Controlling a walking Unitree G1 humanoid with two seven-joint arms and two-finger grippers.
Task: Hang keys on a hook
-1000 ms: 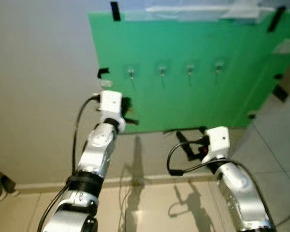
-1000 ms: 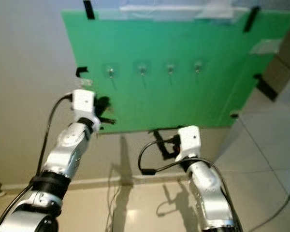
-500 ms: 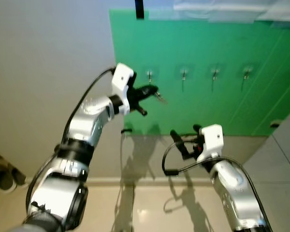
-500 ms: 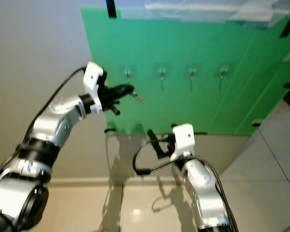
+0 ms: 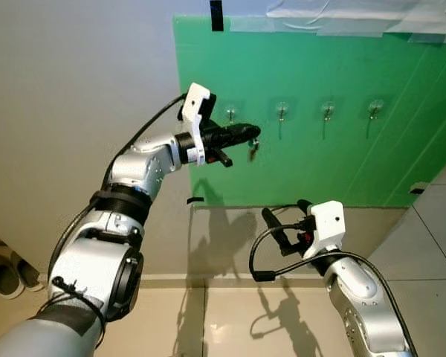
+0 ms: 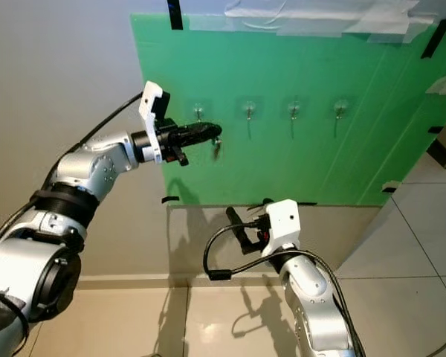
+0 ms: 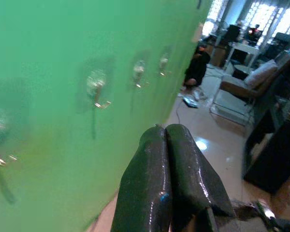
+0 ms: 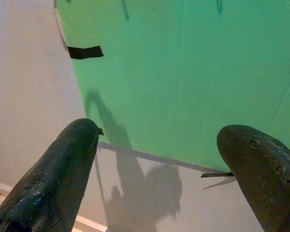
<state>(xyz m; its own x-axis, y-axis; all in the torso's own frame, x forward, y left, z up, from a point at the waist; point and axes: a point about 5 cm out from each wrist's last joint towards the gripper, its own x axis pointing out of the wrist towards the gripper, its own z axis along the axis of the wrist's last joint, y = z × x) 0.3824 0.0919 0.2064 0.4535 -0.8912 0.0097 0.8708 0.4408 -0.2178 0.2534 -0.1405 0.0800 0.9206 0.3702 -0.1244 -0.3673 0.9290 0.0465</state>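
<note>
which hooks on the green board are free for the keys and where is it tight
All four hooks are bare. The three to the right, from the second hook to the last hook, are unobstructed. It is tight at the first hook, where the left gripper holds the keys.

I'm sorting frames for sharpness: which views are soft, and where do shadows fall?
Left wrist view: the green board and its clear hooks are blurred, while the shut black fingers stay sharper. Eye views: crisp, with arm shadows on the grey wall below the board. Right wrist view: a dark shadow on the wall.
</note>
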